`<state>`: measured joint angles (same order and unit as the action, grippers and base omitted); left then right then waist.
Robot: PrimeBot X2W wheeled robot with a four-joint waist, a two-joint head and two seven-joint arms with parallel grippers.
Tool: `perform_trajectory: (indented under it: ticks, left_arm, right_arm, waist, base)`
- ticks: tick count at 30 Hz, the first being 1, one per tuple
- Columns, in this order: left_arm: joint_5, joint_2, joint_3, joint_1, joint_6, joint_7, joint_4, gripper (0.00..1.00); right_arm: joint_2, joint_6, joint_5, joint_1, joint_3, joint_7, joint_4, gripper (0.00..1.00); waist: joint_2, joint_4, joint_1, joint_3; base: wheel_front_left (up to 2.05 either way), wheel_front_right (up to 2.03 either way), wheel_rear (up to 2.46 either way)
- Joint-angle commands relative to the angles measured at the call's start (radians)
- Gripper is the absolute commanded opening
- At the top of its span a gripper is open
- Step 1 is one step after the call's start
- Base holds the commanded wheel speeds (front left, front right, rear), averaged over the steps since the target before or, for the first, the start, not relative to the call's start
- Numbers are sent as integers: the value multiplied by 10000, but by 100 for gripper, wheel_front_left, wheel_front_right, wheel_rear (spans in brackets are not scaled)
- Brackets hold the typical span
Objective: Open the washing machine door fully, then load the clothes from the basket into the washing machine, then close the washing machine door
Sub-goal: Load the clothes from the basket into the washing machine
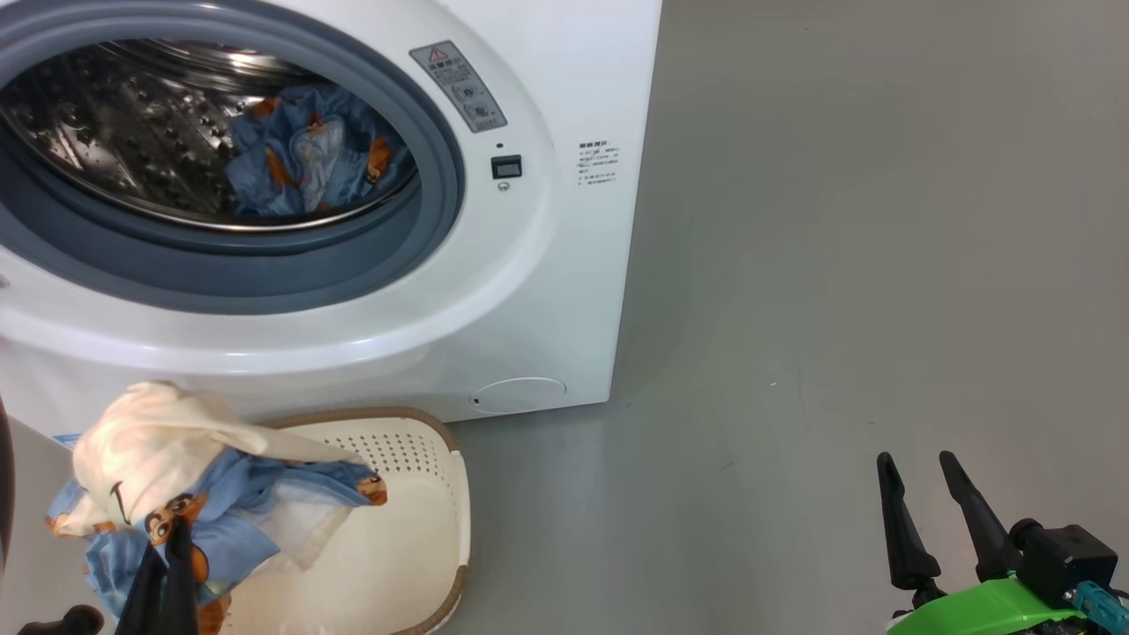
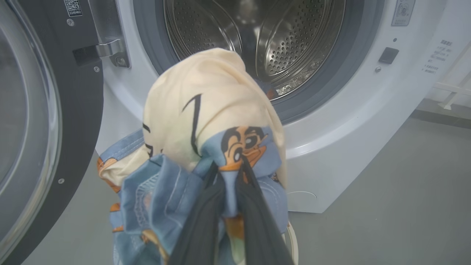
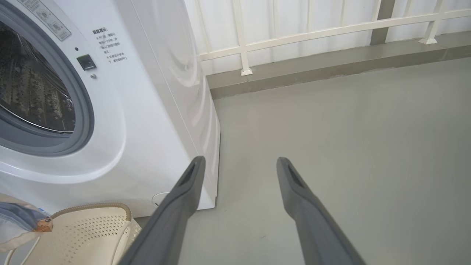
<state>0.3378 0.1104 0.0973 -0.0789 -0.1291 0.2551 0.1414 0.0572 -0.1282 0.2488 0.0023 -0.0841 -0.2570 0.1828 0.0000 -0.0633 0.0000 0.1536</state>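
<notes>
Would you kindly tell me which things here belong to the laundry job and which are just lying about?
Job: washer, door, basket, clothes in drum, garment in left claw.
Lying about: railing, floor; open right claw idle.

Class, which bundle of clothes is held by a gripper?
The cream-topped bundle above the basket, in the left gripper; the other bundle lies in the drum.

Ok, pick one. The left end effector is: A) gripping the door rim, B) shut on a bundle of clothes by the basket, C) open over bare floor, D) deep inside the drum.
B: the left end effector is pinched on the clothes, just above the basket.
</notes>
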Motion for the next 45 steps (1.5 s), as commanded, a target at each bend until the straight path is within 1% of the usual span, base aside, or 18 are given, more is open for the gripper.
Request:
perform_trajectory:
  ticks: [1,8,14,19,25,28,35,40,45]
  left_arm:
    - [-133,86,420,145,-16,67,-365,0]
    - [-117,95,430,375,-16,67,-426,0]
    - [-50,203,433,1049,-16,67,-441,0]
    - [45,408,315,2215,-16,67,-361,0]
    - [233,695,160,4186,-16,67,181,0]
    - [369,823,45,5319,-16,67,682,0]
    - [586,1281,-327,7759,-16,67,2668,0]
    - [590,1618,-551,9146,-16,67,4385,0]
    - [586,1857,-704,10111,-16,67,5916,0]
  right_arm:
    - [46,-25,-26,-60,165,-48,-269,100]
    - [23,-25,-37,-146,151,-48,-299,100]
    - [-14,-25,-61,-376,208,-48,-362,100]
    - [-41,-25,-114,-756,428,-48,-340,100]
    - [-60,-25,-194,-1361,822,-48,-271,100]
    - [-65,-25,-191,-1636,973,-48,-272,100]
    - [-68,-25,-174,-2156,1445,-48,-215,100]
    - [-69,-25,-212,-2419,1706,-48,-176,100]
    - [-69,-25,-190,-2590,1967,-48,-166,100]
  waist:
    - [0,-12,0,27]
    - [0,-8,0,163]
    - [0,7,0,579]
    - [0,-36,0,1141]
    - [0,-150,0,1865]
    - [0,-201,0,2211]
    - [0,-395,0,2874]
    - [0,-553,0,3236]
    - [0,-773,0,3470]
  base:
    - [0,0,0]
    - [0,0,0]
    - [0,0,0]
    - [0,0,0]
    - [0,0,0]
    - [0,0,0]
    - [0,0,0]
    - [0,0,0]
    - [0,0,0]
